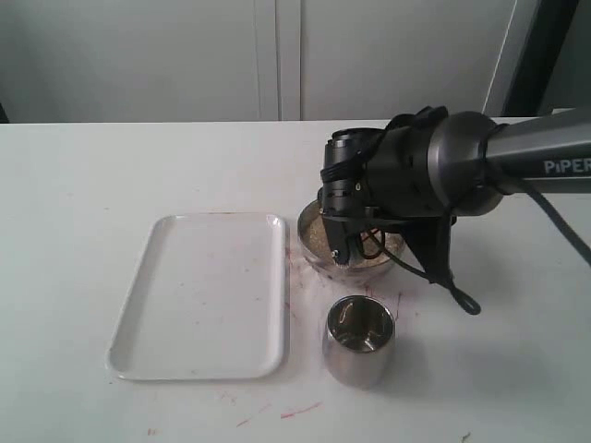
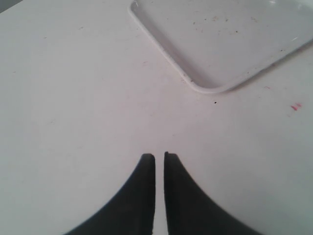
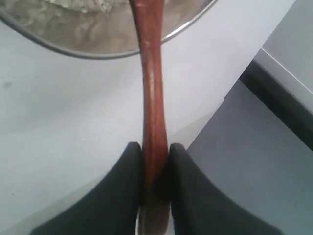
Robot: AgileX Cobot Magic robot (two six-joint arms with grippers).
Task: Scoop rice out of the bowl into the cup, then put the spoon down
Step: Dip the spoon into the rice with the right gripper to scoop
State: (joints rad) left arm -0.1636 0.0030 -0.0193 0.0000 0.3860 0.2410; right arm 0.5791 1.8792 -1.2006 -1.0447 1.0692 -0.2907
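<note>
Counter (image 1: 74, 185): white; far edge meets pale wall panels; in the right wrist view the far edge shows beside the hand, with grey beyond it.
Open room: wide bare stretch left of and behind the tray; bare strip right of the cup; a few red scuffs near the cup.
Tray (image 1: 199, 295): one, white, rounded corners, nothing on it, left of centre.
Bowl (image 1: 309, 254): one, steel, just beside the tray's far right corner, partly under the right arm.
Rice (image 1: 314, 238): one heap, inside the bowl.
Cup (image 1: 358, 355): one, steel, upright, in front of the bowl, close to it but apart, and clear of the tray's edge.
Spoon (image 3: 152, 98): one, red-brown wood; handle crosses the bowl rim toward the rice; head not visible.
Right hand (image 3: 155, 147): over the bowl, pinching the spoon handle between both fingers.
Left hand (image 2: 159, 155): fingers pressed almost together, holding nothing, above bare counter near a tray corner.
Hands: two.
</note>
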